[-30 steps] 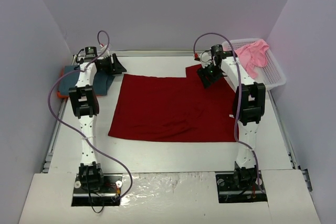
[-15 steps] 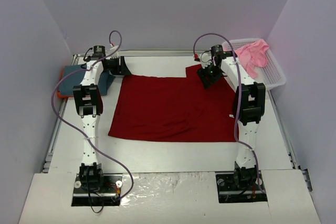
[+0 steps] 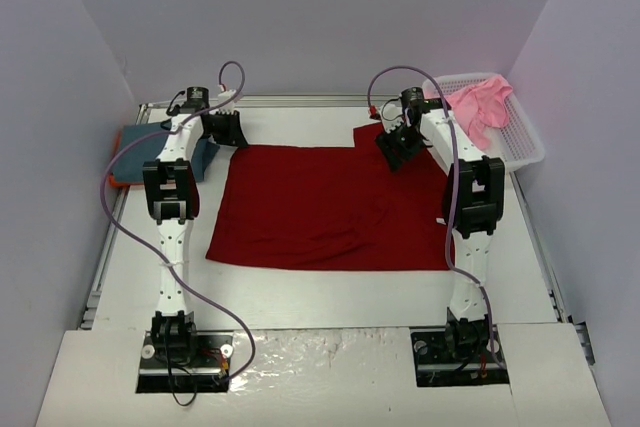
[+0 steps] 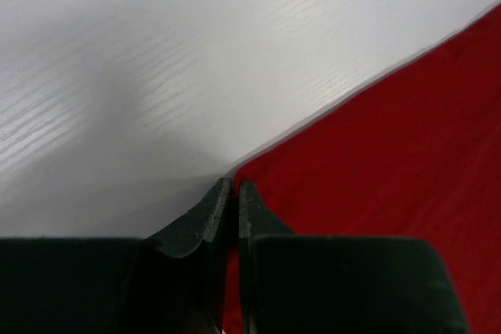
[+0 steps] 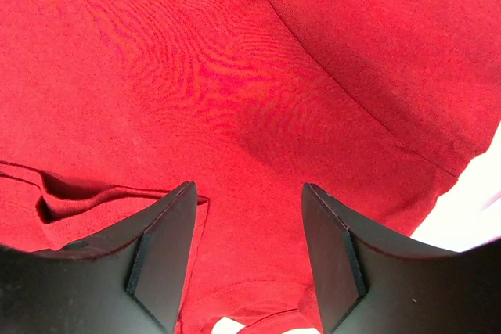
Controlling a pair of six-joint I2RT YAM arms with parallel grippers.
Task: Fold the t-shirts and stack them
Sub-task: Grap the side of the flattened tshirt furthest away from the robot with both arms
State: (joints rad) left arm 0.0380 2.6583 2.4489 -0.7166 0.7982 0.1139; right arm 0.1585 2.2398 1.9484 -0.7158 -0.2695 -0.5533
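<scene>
The dark red t-shirt [image 3: 320, 202] lies spread flat on the middle of the white table. My left gripper [image 3: 228, 132] is at its far left corner. In the left wrist view the jaws [image 4: 232, 185] are shut, with their tips at the corner of the red cloth [image 4: 391, 154]; the corner is pinched between them. My right gripper [image 3: 397, 147] hangs open over the shirt's far right part, and red cloth [image 5: 235, 60] fills the gap between its fingers [image 5: 247, 187]. The light pink t-shirt [image 3: 480, 107] hangs over the basket. The teal-blue t-shirt [image 3: 135, 152] lies on the orange one [image 3: 118, 182] at far left.
The white lattice basket [image 3: 520, 147] stands at the far right against the wall. Pale walls close in the table on three sides. Bare white table [image 4: 156, 52] shows beyond the shirt's far left corner and along the near edge [image 3: 320, 292].
My left gripper has moved right, from beside the teal-blue shirt to the red shirt's far left corner. My right gripper has stayed about in place over the shirt.
</scene>
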